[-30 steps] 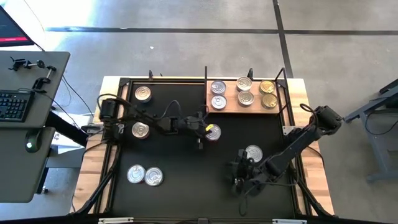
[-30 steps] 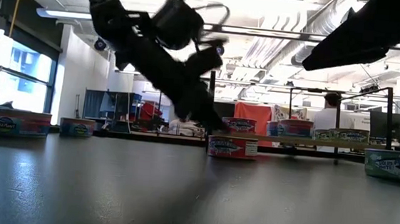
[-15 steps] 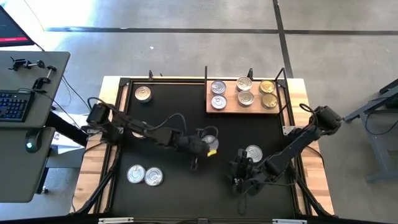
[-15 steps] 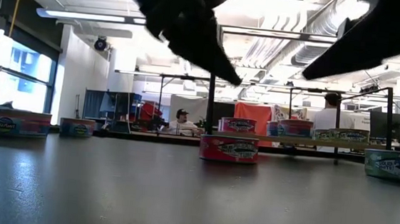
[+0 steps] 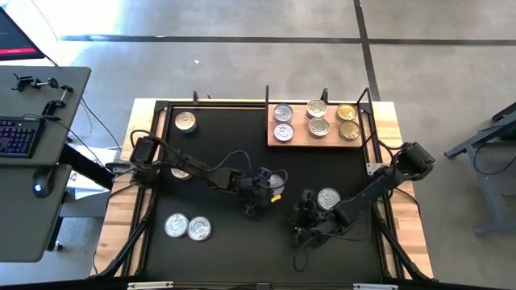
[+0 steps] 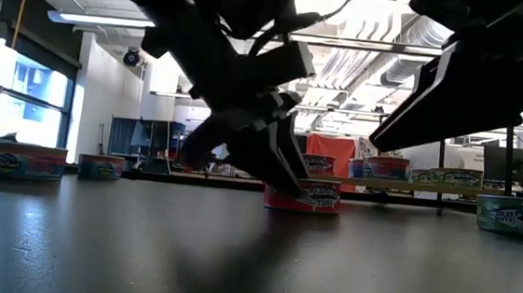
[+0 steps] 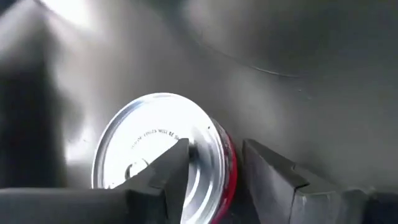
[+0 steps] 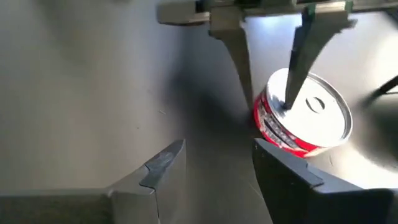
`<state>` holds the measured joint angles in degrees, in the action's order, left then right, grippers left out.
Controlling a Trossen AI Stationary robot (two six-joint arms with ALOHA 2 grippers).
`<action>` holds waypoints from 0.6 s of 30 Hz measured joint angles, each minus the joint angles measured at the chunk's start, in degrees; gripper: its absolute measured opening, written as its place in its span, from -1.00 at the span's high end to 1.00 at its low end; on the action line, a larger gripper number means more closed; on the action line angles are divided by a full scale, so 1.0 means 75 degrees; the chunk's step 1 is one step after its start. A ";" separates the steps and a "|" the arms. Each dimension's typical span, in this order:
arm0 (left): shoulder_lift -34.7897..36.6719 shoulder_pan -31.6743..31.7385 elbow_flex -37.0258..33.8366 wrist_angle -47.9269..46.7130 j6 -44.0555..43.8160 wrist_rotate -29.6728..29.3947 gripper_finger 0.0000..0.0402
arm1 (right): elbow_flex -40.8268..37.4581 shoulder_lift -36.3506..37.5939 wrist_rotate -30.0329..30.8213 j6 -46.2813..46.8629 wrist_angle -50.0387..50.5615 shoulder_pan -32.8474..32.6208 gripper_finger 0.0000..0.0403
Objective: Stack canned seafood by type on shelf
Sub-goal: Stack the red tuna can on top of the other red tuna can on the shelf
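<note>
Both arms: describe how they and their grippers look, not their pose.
The left arm and right arm are dark, slim and jointed, each with a bulkier black joint housing near its base. A thin black cable loops loosely along the left arm. The left gripper and right gripper each have two dark, flat, wedge-shaped fingers that narrow toward the tips. No markings show.

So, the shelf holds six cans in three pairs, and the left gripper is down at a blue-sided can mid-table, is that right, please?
Not quite: the can at the left gripper is red-sided, not blue-sided, as the left wrist view shows. The rest stands: the high view shows six cans in three pairs on the shelf, with that gripper down at the can mid-table.
</note>
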<state>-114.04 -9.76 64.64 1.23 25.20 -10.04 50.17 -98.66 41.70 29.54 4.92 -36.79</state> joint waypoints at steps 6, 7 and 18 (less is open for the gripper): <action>-0.0130 -0.0103 0.0012 0.0082 0.0036 -0.0071 0.81 | 0.0000 0.0004 -0.0398 -0.0632 -0.0060 0.0012 0.11; -0.0106 -0.0127 0.0009 0.0090 -0.0054 -0.0026 0.90 | 0.0000 0.0004 -0.0378 -0.0896 -0.0060 0.0033 0.11; 0.0258 -0.0157 -0.0052 0.0471 -0.1692 0.0904 1.00 | 0.0003 0.0004 -0.0417 -0.4126 -0.0012 0.0666 -0.08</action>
<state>-112.11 -10.94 64.25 4.76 12.51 -3.26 50.19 -98.63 38.58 -1.40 4.83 -31.79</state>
